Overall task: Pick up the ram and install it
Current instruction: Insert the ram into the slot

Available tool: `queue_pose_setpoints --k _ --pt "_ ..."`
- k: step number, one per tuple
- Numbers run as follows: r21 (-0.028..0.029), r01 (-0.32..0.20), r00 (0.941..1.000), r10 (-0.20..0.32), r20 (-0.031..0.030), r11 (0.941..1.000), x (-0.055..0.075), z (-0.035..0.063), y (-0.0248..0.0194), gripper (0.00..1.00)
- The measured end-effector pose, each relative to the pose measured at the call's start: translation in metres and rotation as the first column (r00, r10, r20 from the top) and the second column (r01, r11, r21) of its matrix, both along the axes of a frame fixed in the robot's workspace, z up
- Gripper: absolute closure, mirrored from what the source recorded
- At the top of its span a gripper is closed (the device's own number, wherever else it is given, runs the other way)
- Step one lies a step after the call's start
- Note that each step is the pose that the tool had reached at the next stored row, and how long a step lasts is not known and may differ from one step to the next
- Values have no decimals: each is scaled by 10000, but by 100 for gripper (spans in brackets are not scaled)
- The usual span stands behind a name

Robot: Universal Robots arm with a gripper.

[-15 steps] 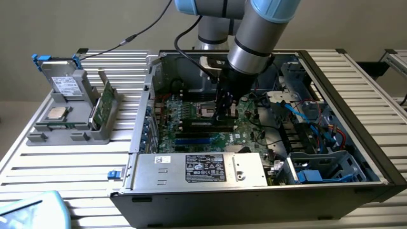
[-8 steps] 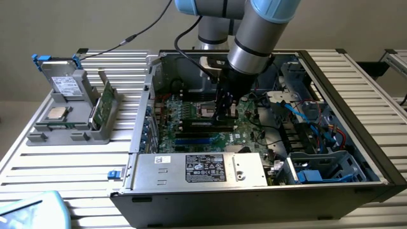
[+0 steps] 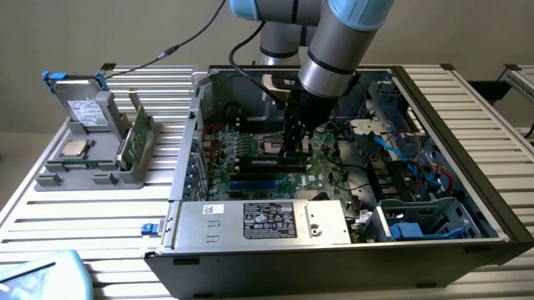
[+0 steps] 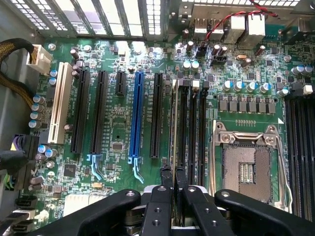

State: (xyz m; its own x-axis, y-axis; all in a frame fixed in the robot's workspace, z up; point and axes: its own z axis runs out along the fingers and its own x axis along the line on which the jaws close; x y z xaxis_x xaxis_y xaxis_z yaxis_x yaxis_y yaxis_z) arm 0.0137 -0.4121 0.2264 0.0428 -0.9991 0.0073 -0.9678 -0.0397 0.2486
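Note:
My gripper reaches down inside the open computer case, over the motherboard. In the wrist view the gripper is shut on the ram. The ram shows edge-on as a thin pale strip running away from the fingertips. It lies along the outermost of the black memory slots, beside the processor socket. In the exterior view the ram is a dark bar under the fingers, low on the board. Whether it sits fully in the slot cannot be told.
A grey tray at the exterior view's left holds a hard drive, a silver processor and a wider green card. The power supply and blue and red cables crowd the case. Expansion slots flank the memory slots.

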Motion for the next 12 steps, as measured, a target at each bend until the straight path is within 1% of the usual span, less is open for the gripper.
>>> queue_pose_setpoints --k 4,12 --pt "-46 0 10000 0 -25 10000 1 -8 8 86" --pt "-138 -1 10000 0 -30 9999 0 -25 35 86"
